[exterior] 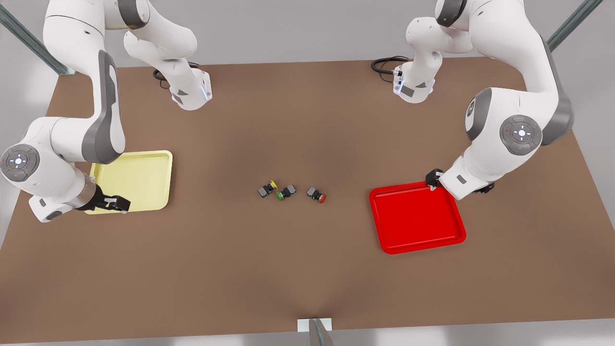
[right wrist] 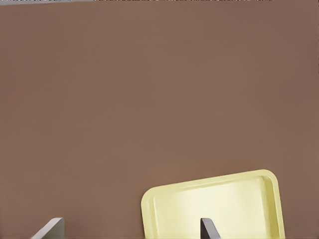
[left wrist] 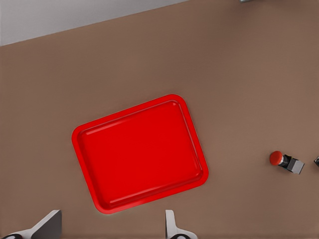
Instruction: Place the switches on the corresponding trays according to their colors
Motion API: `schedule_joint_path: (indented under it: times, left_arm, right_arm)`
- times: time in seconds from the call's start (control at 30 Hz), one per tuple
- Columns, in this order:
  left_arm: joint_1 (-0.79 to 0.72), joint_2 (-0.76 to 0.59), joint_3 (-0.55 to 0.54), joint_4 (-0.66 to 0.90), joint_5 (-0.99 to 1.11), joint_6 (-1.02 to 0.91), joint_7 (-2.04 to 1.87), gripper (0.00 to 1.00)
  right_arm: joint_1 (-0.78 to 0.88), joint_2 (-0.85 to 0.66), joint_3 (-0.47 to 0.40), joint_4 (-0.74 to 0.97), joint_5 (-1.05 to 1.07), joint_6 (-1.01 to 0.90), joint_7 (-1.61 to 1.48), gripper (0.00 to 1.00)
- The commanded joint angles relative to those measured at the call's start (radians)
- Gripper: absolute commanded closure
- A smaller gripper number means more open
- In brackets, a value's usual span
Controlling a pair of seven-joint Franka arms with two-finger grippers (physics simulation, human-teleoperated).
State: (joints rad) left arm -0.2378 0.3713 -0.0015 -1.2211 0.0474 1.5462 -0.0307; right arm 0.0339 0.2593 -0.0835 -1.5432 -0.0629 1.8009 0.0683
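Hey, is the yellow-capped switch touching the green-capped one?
Apart. The front view shows a strip of bare table between the yellow-capped switch and the green-capped switch.

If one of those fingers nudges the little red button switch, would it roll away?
Probably only a little. The red switch lies on its side, and its round cap could let it pivot, but its blocky body should stop a true roll. Being tiny, it likely skids easily across the smooth table.

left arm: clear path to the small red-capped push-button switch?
Probably yes. The left gripper hangs open over the bright red tray's rim, and only bare brown table lies between it and the red-capped switch.
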Motion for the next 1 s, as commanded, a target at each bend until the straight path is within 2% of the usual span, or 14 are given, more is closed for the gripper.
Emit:
schedule_joint_path:
  times: [0.0,0.07,0.13,0.2,0.3,0.37,0.47,0.53,0.6,0.67,0.73,0.77,0.87,0.97]
  left_arm:
    - [0.0,0.0,0.0,0.0,0.0,0.0,0.0,0.0]
    - [0.0,0.003,-0.002,0.0,-0.004,-0.003,-0.054,0.0]
    - [-0.014,0.02,-0.04,-0.015,-0.054,-0.006,-0.449,0.0]
    - [-0.113,0.077,-0.043,-0.017,-0.098,0.035,-0.843,0.0]
    - [-0.227,0.172,-0.043,-0.017,-0.109,0.158,-1.236,0.0]
    - [-0.301,0.238,-0.041,-0.031,-0.144,0.25,-1.43,0.0]
    - [-0.377,0.287,-0.043,-0.066,-0.146,0.353,-1.552,0.0]
    - [-0.414,0.325,-0.041,-0.067,-0.146,0.406,-1.591,0.0]
    - [-0.442,0.353,-0.038,-0.097,-0.135,0.457,-1.597,0.0]
    - [-0.472,0.371,-0.034,-0.138,-0.101,0.512,-1.598,0.0]
    - [-0.488,0.394,-0.031,-0.159,-0.093,0.543,-1.598,0.0]
    - [-0.494,0.379,-0.031,-0.232,-0.064,0.607,-1.6,0.0]
    - [-0.514,0.393,-0.031,-0.239,-0.063,0.62,-1.612,0.0]
    - [-0.525,0.394,-0.025,-0.299,-0.06,0.676,-1.617,0.0]
  right_arm:
    - [0.001,0.001,0.001,0.002,0.0,-0.002,0.001,0.0]
    - [0.001,0.003,0.001,0.003,0.005,0.009,0.016,0.0]
    - [0.003,0.017,0.002,0.023,0.038,0.009,0.01,0.0]
    - [0.073,0.037,0.001,0.069,0.054,-0.008,0.1,0.0]
    - [0.143,0.034,0.007,0.051,0.037,-0.041,0.331,0.0]
    - [0.169,0.038,0.01,0.029,0.052,-0.04,0.353,0.0]
    - [0.221,0.047,0.025,0.031,0.052,-0.057,0.548,0.0]
    - [0.267,0.064,0.025,0.032,0.054,-0.153,0.614,0.0]
    - [0.308,0.126,0.027,0.074,0.066,-0.146,0.734,0.0]
    - [0.308,0.141,0.027,0.069,0.181,-0.127,0.757,0.0]
    - [0.308,0.147,0.024,0.066,0.183,-0.1,0.745,0.0]
    - [0.307,0.149,0.022,0.064,0.181,-0.1,0.745,0.0]
    - [0.31,0.156,0.024,0.02,0.181,-0.14,0.839,0.0]
    - [0.379,0.155,0.028,-0.063,0.181,0.009,0.9,0.0]
